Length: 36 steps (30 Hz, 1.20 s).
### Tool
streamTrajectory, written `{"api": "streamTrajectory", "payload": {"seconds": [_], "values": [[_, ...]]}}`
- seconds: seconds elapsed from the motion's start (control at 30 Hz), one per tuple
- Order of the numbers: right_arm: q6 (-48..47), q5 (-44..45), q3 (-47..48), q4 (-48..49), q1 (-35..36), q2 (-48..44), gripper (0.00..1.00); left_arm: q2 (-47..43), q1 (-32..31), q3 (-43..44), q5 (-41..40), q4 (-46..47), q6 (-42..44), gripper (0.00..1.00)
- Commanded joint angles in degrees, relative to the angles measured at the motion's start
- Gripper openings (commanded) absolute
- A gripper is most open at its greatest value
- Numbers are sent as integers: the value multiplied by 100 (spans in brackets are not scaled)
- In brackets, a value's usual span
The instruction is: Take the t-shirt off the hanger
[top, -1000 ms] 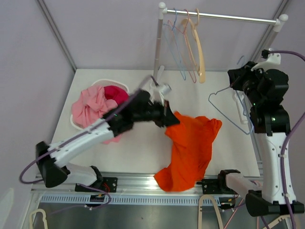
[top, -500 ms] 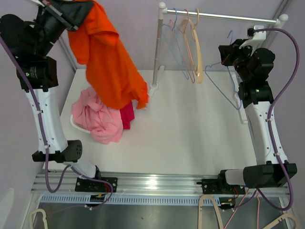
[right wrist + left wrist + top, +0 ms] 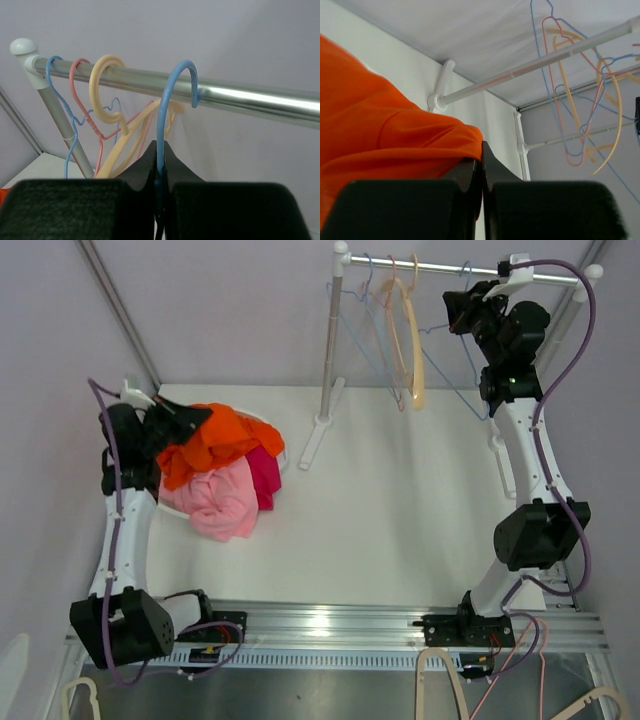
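**Operator:** Top external view: where is the garment, and what holds it?

**Technician:** The orange cotton t-shirt (image 3: 215,440) lies heaped on a pile of pink garments (image 3: 215,502) at the left edge of the white bench (image 3: 400,510). The left fingers (image 3: 190,420) are together, clamped on a fold of it. The left wrist view shows orange cloth pinched between them.

**Operator:** And the hanger?

**Technician:** The blue wire hanger (image 3: 160,125) is well apart from the t-shirt, at the far right. Its hook arches over the chrome rail (image 3: 250,97). The right fingers (image 3: 150,165) are pressed tight on its neck, just below the rail.

**Operator:** Room for movement?

**Technician:** Bench surface shows between the pile and the right arm. The white rack post (image 3: 330,340) stands at the far side. On the rail, a cream plastic hanger (image 3: 95,87), a pink wire hanger (image 3: 79,61) and a pale blue wire hanger (image 3: 54,58) crowd the post end, near the blue hook.

**Operator:** Limits of view?

**Technician:** The finger bodies block the lower part of both wrist views. The blue hanger's shoulders are cut off in the right wrist view and faint from above. Whether the hook bears on the rail cannot be told.
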Motion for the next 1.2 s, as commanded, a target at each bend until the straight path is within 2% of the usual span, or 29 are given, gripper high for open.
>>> {"api": "streamTrajectory", "payload": {"seconds": [0.0, 0.03, 0.07, 0.13, 0.27, 0.4, 0.5, 0.57, 0.73, 0.87, 1.1, 1.13, 1.17], "values": [[-36, -63, 839, 318, 27, 432, 0, -559, -49, -1494, -73, 747, -361, 1], [-36, -150, 1250, 117, 36, 556, 0, -726, -136, -1832, -222, 914, -588, 1], [-44, -186, 1411, 63, 36, 679, 0, -1076, -146, -2566, -624, 1037, -651, 1], [-27, -221, 1579, 149, 79, 865, 0, -1315, -146, -3475, -995, 1267, -661, 1], [-44, -99, 1571, 256, 167, 901, 0, -1518, -146, -3742, -1357, 968, -441, 1], [26, 270, 1762, 142, 238, 996, 0, -1493, -146, -3708, -1314, 836, -476, 1], [105, 175, 2524, -497, 238, 1435, 0, -1107, -146, -3567, -1182, 494, -573, 1], [105, 130, 2782, -728, 264, 1664, 0, -703, -146, -3532, -1076, 458, -696, 9], [70, 349, 2547, -913, 361, 1630, 0, -157, -41, -3453, -795, 651, -994, 13], [70, 350, 2537, -1089, 387, 1656, 0, -270, -58, -3427, -829, 748, -1153, 17], [87, 526, 2203, -1194, 458, 1498, 3, -937, -49, -3075, -1155, 231, -863, 25], [87, 552, 2186, -1203, 475, 1481, 9, -973, -58, -3023, -1173, 117, -854, 25], [53, 578, 2168, -1230, 484, 1472, 15, -1008, -49, -2961, -1182, 72, -846, 30]]}}
